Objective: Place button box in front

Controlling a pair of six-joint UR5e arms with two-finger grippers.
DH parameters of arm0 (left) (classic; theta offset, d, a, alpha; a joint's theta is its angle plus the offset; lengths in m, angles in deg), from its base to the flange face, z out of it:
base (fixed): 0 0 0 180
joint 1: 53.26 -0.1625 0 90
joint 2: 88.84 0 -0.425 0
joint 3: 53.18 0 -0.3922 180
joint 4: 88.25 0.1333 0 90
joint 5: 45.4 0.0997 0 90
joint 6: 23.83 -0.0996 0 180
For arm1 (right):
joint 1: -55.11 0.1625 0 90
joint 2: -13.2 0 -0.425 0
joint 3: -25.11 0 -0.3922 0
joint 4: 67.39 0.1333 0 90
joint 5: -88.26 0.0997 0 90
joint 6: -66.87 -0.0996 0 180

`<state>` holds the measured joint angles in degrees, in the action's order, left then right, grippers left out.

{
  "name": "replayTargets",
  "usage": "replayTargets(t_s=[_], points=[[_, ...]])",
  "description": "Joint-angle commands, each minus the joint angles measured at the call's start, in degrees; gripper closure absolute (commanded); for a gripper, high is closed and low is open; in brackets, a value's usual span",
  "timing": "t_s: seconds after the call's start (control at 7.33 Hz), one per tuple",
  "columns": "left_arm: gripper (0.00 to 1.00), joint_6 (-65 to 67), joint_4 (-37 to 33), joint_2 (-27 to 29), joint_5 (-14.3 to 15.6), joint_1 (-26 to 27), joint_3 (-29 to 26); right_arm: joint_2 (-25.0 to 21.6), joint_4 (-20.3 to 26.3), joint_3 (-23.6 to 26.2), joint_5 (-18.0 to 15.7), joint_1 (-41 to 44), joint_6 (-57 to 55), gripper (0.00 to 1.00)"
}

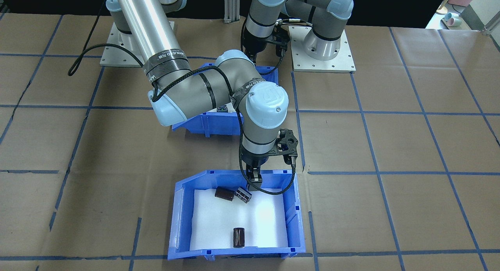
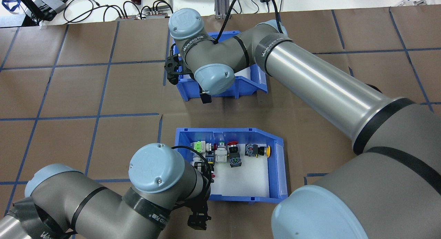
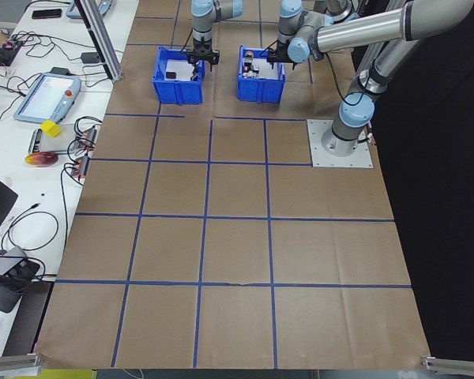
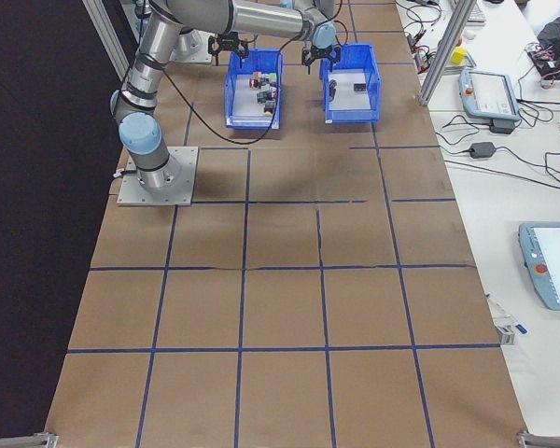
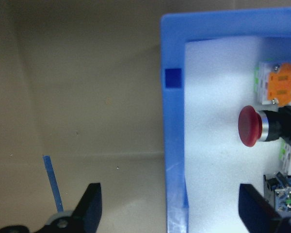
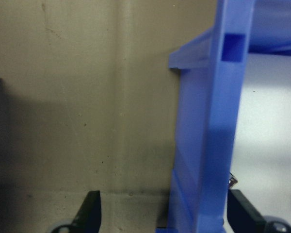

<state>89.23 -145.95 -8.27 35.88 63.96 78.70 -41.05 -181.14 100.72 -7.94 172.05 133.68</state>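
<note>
Hands both open: your left hand (image 5: 169, 199) straddles a wall of the button box (image 2: 241, 130), on the worktop (image 2: 69, 94) nearest the robot, and your right hand (image 6: 164, 206) straddles the cylinder bin (image 1: 218, 172) wall, likely to clamp.

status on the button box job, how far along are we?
Done: only the approach. The button box sits on the table, on the robot's side of the cylinder bin. In hand: left gripper open astride the button box's wall, right gripper open astride the cylinder bin's wall. Left: grip, lift, place in front.
</note>
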Motion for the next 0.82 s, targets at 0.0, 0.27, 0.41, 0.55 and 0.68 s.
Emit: replayTargets(t_s=[0.0, 0.27, 0.41, 0.55, 0.68], points=[[0.11, 2.76, 1.09, 2.56, 0.82, 0.20, -0.04, -0.15, -0.07, -0.54, -0.75, -0.04, -0.02, 0.92], [0.14, 3.04, 4.69, 3.89, 0.90, 0.20, -0.04, -0.06, 0.02, -4.48, -0.83, -0.57, 0.07, 0.94], [0.20, 3.13, 4.70, 4.07, 0.82, 0.20, -0.04, -0.15, 0.54, -6.07, -1.09, -0.92, -0.02, 0.94], [0.29, 3.13, 5.31, 5.12, 0.82, 0.29, -0.04, -0.50, 0.80, -6.78, -1.53, -2.23, -0.02, 0.94], [0.45, 3.13, 5.58, 5.21, 1.08, 0.46, -0.04, -1.81, 1.16, -6.44, -2.75, -4.59, 0.42, 0.94]])
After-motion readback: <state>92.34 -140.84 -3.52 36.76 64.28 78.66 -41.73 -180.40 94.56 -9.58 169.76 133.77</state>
